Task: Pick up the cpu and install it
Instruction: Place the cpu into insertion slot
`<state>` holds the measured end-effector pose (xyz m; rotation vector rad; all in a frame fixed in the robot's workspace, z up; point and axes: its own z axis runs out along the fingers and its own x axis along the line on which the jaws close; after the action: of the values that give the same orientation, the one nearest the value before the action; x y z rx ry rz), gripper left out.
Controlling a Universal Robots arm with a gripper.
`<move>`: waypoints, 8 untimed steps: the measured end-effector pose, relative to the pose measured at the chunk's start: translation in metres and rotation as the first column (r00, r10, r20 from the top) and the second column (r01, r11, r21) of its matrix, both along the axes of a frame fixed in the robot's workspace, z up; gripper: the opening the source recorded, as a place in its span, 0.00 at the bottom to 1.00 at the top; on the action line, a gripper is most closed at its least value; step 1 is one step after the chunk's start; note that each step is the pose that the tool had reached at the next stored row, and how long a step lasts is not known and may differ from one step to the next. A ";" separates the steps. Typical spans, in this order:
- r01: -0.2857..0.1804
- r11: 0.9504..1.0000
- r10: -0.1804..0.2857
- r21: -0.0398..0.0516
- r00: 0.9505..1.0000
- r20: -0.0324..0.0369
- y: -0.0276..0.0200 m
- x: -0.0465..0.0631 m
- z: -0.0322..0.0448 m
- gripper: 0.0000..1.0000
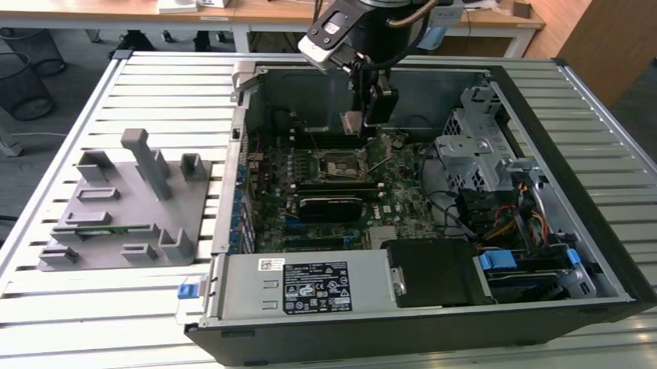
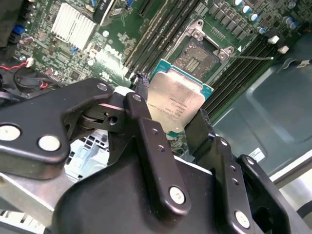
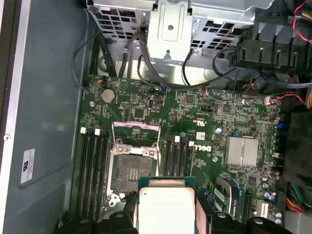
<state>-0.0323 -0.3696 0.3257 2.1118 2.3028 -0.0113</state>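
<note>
The cpu (image 2: 176,105) is a flat square chip with a silver-grey top, and my gripper (image 2: 169,111) is shut on its two opposite edges. In the exterior view the gripper (image 1: 361,115) hangs inside the open computer case (image 1: 575,154), with the cpu (image 1: 352,122) a little above the motherboard's back part. The open black socket (image 1: 340,164) lies just in front of it toward the case's middle. In the first wrist view the cpu (image 3: 165,207) sits close beside the socket (image 3: 134,168), whose metal frame (image 3: 136,134) is flipped up.
Memory slots (image 3: 92,170) flank the socket. A finned heatsink (image 3: 242,152) and a metal drive cage (image 1: 472,146) with cables stand nearby. The power supply (image 1: 308,286) fills the case's front. A grey parts fixture (image 1: 123,207) stands on the slatted table at the exterior view's left.
</note>
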 end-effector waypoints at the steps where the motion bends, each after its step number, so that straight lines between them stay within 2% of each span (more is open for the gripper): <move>1: 0.000 1.000 0.000 0.000 1.000 0.000 0.0008 0.000 -0.0009 0.54; 8: 0.000 1.000 0.000 0.000 1.000 0.000 0.0062 -0.001 -0.0093 0.54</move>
<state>-0.0333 -0.3634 0.3164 2.1119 2.3028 -0.0109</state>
